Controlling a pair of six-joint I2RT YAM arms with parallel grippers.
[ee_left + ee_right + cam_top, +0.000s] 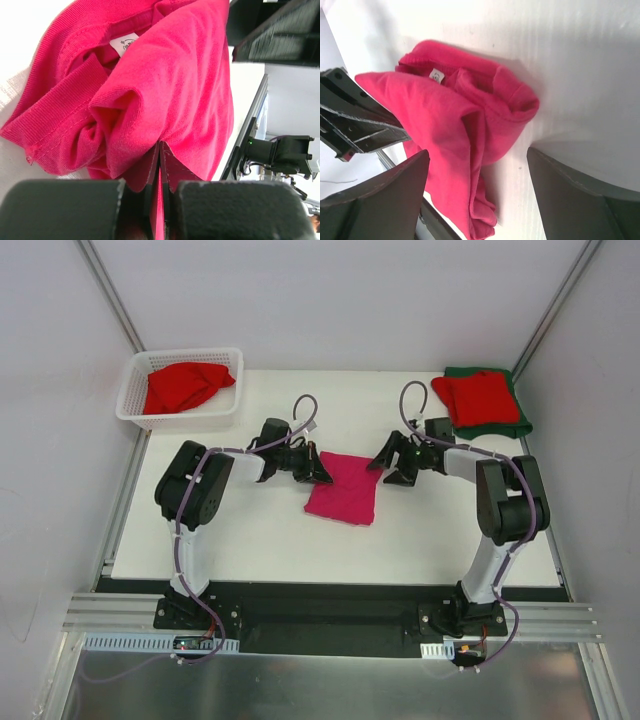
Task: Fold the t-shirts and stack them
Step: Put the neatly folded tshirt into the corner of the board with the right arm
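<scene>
Status: task partly complete, judged to be about midway. On the far right corner of the table (pixel 250 530), a folded red t-shirt (pixel 478 397) lies on a folded dark green t-shirt (pixel 503 428); together these form the stack. The magenta-pink t-shirt (pixel 343 490) lies mid-table between the two arms, reduced to a rough square. The wrist views, however, show its collar and label exposed and the cloth bunched along one edge, so its fold is judged unfinished. The left fingers (pixel 318 470) are clenched on a fold at that shirt's left edge. The right fingers (pixel 402 476) are spread wide and grasp nothing, hovering just beside its right edge. Outstanding: finish this fold, move the shirt onto the stack, then deal with the crumpled red cloth (pixel 185 386) in the white lattice basket (pixel 135 390) at the far left corner. Whether that cloth is one shirt or more cannot be told. Obstructions: the right arm itself stands between the pink shirt and the stack, and the basket is well apart from the stack, on the opposite side of the table.
</scene>
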